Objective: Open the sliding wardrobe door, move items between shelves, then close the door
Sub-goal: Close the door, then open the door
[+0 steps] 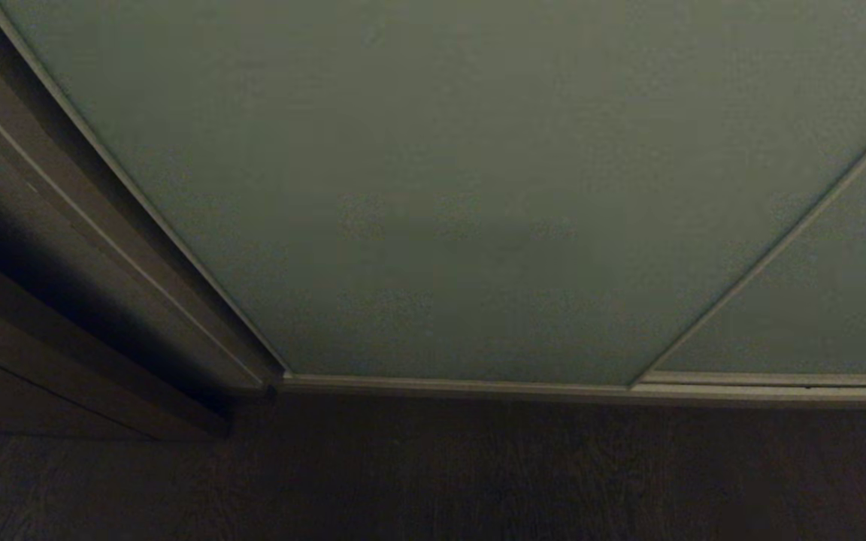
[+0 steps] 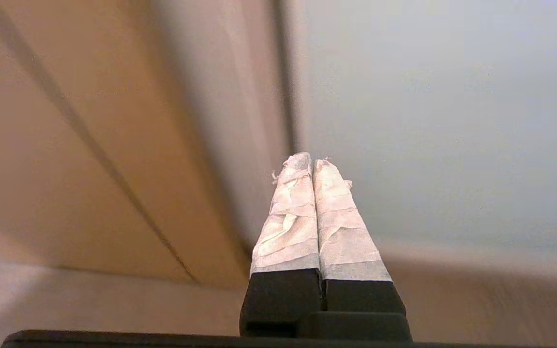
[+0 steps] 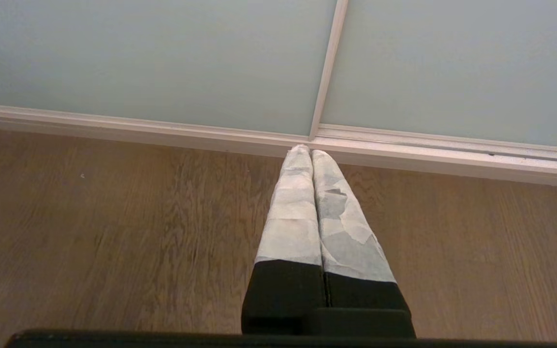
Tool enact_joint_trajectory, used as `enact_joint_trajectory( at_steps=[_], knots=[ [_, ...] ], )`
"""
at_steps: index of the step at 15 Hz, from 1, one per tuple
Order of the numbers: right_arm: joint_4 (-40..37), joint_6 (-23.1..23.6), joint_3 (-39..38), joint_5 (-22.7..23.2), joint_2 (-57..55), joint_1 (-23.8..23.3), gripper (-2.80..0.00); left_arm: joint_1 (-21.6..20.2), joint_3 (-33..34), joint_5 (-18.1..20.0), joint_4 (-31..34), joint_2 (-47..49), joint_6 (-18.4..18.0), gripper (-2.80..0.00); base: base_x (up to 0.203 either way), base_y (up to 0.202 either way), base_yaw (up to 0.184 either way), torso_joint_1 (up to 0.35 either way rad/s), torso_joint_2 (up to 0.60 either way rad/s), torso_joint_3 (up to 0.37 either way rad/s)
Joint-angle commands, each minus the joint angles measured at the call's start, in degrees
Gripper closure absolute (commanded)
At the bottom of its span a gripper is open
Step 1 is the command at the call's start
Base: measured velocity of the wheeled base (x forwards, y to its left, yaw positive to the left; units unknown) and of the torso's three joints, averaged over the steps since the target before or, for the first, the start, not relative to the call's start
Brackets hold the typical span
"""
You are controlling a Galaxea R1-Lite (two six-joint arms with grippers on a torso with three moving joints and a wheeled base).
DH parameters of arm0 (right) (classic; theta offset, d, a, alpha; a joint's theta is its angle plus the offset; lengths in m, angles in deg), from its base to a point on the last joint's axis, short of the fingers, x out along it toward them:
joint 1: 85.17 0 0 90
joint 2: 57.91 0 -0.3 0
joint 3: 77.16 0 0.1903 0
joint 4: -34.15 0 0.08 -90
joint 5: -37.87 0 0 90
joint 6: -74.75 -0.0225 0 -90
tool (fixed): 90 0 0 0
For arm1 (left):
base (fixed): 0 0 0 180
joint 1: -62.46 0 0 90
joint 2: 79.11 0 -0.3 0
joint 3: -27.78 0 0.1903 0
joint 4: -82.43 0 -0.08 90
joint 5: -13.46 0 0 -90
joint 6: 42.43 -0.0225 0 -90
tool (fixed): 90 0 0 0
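Observation:
The sliding wardrobe door (image 1: 440, 188) is a pale grey-green panel with a slim light frame, filling most of the head view and standing closed. In the left wrist view my left gripper (image 2: 311, 162) is shut, its taped fingers pressed together and empty, pointing at the door's (image 2: 428, 121) edge beside the brown frame (image 2: 90, 145). My right gripper (image 3: 310, 151) is shut too and holds nothing; it hangs over the wooden floor (image 3: 114, 217), pointing at the base of the door (image 3: 162, 53). Neither gripper shows in the head view. The items and the shelves are hidden behind the door.
A dark brown wooden frame (image 1: 65, 248) borders the door on the left. A second door panel (image 1: 816, 300) overlaps on the right. The light bottom rail (image 1: 478, 387) runs along the dark wooden floor (image 1: 478, 473).

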Motion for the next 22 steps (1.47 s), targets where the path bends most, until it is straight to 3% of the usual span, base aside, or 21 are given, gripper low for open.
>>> enact_joint_trajectory(
  at_steps=[1,4,8,11,14,16,18,22],
  knots=[
    [0.0,0.0,0.0,0.0,0.0,0.0,0.00,0.0,-6.4,-4.4,-2.0,9.7,0.0,0.00,0.000,0.000,0.000,0.000,0.00,0.000],
    [0.0,0.0,0.0,0.0,0.0,0.0,0.00,0.0,-12.1,-11.0,-14.8,21.0,-0.4,0.00,0.000,0.000,0.000,0.000,0.00,0.000],
    [0.0,0.0,0.1,0.0,0.0,0.0,0.00,0.1,-14.4,-14.7,-37.4,34.5,-2.3,0.00,0.000,0.000,0.000,0.000,0.00,0.000],
    [0.0,0.0,0.0,0.0,0.0,0.0,0.00,0.0,-18.2,-15.4,-47.0,43.9,-2.7,0.00,0.000,0.000,0.000,0.000,0.00,0.000],
    [0.0,0.0,0.0,0.0,0.0,0.0,0.00,-3.3,-27.7,-14.1,-48.6,50.8,-0.1,0.00,0.000,0.000,0.000,0.000,0.00,0.000],
    [0.0,0.1,0.1,0.0,0.0,0.0,0.00,-7.1,-30.3,-9.4,-48.0,53.6,1.2,0.00,0.000,0.000,0.000,0.000,0.00,0.000],
    [0.0,0.0,0.0,0.0,0.0,0.0,0.00,-10.2,-33.3,-6.2,-43.4,56.2,2.8,0.00,0.000,0.000,0.000,0.000,0.00,0.000],
    [0.0,0.0,0.0,0.0,0.0,0.0,0.00,-10.9,-41.4,-3.8,-33.5,61.1,6.0,0.00,0.000,0.000,0.000,0.000,0.00,0.000]
  ],
)
